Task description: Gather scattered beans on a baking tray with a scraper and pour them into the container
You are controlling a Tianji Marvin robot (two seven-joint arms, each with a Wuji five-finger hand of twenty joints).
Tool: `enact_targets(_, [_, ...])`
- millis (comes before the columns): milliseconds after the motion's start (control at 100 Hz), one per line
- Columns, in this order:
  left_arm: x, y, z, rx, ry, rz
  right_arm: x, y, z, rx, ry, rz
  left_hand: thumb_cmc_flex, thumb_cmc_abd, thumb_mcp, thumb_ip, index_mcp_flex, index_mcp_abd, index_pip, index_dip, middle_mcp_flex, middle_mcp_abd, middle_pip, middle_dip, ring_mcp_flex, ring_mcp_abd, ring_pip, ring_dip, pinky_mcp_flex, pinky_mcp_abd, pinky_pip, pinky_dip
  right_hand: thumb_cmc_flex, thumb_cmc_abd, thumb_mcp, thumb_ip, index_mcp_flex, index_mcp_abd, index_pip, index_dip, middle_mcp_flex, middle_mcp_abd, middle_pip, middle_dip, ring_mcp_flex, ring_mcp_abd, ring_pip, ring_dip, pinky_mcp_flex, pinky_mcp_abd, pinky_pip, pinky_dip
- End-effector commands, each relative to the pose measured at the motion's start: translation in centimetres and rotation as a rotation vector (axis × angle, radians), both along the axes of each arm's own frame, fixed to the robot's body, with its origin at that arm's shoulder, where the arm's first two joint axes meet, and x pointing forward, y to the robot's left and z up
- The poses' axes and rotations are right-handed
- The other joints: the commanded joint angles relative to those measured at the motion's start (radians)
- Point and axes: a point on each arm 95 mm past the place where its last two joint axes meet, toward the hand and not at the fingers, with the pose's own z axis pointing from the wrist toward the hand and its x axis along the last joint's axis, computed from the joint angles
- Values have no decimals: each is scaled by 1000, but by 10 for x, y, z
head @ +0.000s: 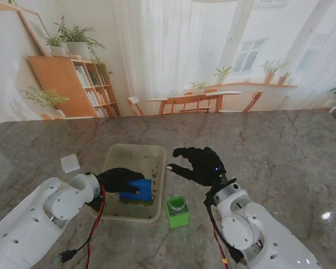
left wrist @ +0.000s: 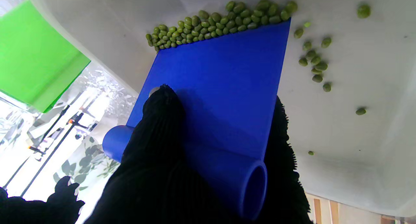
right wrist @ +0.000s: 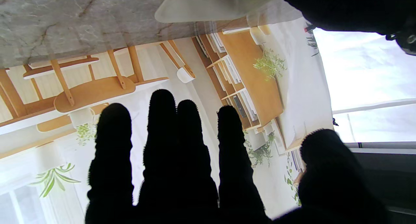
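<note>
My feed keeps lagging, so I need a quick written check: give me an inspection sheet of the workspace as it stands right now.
Surface: grey marble table.
Job's things: baking tray in front of me; blue scraper inside it, a row of beans along its edge, loose beans beside it; green container right of the tray, on the table.
Clutter: small white square left of the tray.
Hands: left hand shut on the scraper; right hand open, fingers spread, holding nothing, beside the tray.
Cables: red and black cables at the left arm and at the right arm.
Surroundings: backdrop picture of a room.
</note>
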Motion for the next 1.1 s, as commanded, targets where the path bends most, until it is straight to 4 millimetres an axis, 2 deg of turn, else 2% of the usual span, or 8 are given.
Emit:
enact_targets(0, [-13, 3, -21, 22, 61, 3, -3, 2, -4, 3, 20, 2, 109, 74, 131, -6, 51, -11, -21, -1, 53, 5, 4, 14, 26, 14, 21, 11, -3, 16, 40, 16, 10, 10, -21, 28, 2, -19, 9, -14, 11, -4, 8, 10, -2, -11, -13, -12, -11, 15, -9, -7])
enact_targets(890, [-45, 4, -33, 21, 110, 1, -8, 3, -9, 43, 30, -76, 109, 57, 141, -7, 72, -2, -37, -10, 67, 22, -6, 18, 28, 33, 36, 17, -15, 43, 67, 17, 11, 10, -22, 29, 5, -19, 11, -14, 15, -4, 9, 11, 0, -10, -12, -10, -11, 15, -11, -11])
enact_targets(1090, [-40, 4, -27, 13, 28, 6, -8, 3, -10, 45, 34, -85, 109, 70, 136, -6, 57, 0, -35, -2, 54, 16, -7, 18, 22, 23, 29, 13, -10, 27, 58, 7, 11, 10, -23, 28, 3, -22, 10, -15, 14, -3, 9, 11, 0, -10, -11, -10, -11, 15, -11, -11])
